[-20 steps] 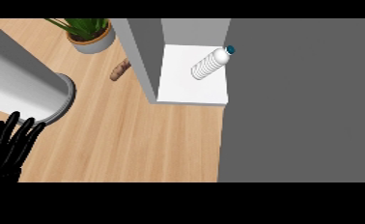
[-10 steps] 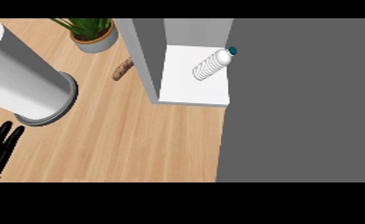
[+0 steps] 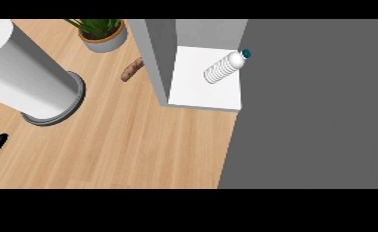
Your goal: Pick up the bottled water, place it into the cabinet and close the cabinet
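Ribbed clear bottle (image 3: 222,69) with teal cap, white cabinet shelf (image 3: 199,91), wood-grain counter (image 3: 148,146).

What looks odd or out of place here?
The bottle lies on its side inside the cabinet rather than standing. A brown object, too indistinct to identify, lies loose on the counter.

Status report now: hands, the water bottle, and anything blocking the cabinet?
Left hand nearly out of view; right hand unseen. Bottled water lying on the white cabinet shelf. Cabinet open, nothing blocking.
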### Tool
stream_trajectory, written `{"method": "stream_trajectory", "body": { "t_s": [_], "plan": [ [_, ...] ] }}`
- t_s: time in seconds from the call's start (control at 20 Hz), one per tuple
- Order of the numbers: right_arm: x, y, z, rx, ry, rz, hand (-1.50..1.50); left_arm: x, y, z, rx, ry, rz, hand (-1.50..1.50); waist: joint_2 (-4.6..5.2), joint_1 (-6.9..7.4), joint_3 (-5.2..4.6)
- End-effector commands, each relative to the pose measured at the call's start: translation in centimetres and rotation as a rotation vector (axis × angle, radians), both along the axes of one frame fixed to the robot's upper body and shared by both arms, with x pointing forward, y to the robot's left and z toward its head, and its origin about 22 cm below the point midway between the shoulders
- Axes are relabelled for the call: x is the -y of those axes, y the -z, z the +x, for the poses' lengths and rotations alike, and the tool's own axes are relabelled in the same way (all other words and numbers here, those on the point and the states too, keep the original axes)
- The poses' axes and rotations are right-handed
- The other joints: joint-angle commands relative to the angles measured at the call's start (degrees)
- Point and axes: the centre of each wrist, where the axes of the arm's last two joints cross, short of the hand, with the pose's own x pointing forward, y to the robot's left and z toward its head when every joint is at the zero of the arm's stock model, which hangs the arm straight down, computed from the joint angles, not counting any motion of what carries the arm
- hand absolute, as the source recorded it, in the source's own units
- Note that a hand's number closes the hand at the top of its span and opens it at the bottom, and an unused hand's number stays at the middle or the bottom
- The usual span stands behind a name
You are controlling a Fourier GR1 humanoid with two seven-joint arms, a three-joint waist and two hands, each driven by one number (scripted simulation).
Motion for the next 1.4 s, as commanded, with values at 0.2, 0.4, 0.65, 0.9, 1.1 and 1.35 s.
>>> {"method": "stream_trajectory", "body": {
  "t_s": [0.2, 0.4, 0.65, 0.9, 1.1, 1.35],
  "plan": [
    [-4.1, -3.9, 0.5, 0.118, 0.059, -0.009, 1.5, -2.0, -0.5, -0.5, 0.008, -0.004, 0.01, -1.5, 0.04, 1.82, 0.13],
    [-6.6, -4.5, 2.2, 0.067, 0.115, 0.005, 1.5, -2.9, -1.0, -0.6, 0.014, 0.009, 0.009, -1.5, 0.6, 2.41, 0.36],
    [-12.4, -5.6, 3.7, 0.013, -0.056, -0.128, 1.5, -3.6, -1.5, -0.7, 0.03, 0.062, -0.001, -1.5, 1.36, 4.21, 0.58],
    [-16.7, -8.5, 5.1, 0.031, -0.245, -0.17, 1.5, -4.9, -1.4, -1.5, 0.054, 0.039, -0.007, -1.5, 1.9, 3.29, 1.09],
    [-19.1, -10.5, 8.4, 0.027, -0.262, -0.184, 1.5, -6.7, -1.9, -2.9, 0.043, 0.012, -0.005, -1.5, 1.92, 1.88, 1.3],
    [-19.7, -11.2, 11.8, -0.143, -0.228, -0.184, 1.5, -8.6, -0.8, -5.1, 0.031, -0.034, -0.018, -1.5, 2.03, -1.16, 1.33]
  ]
}}
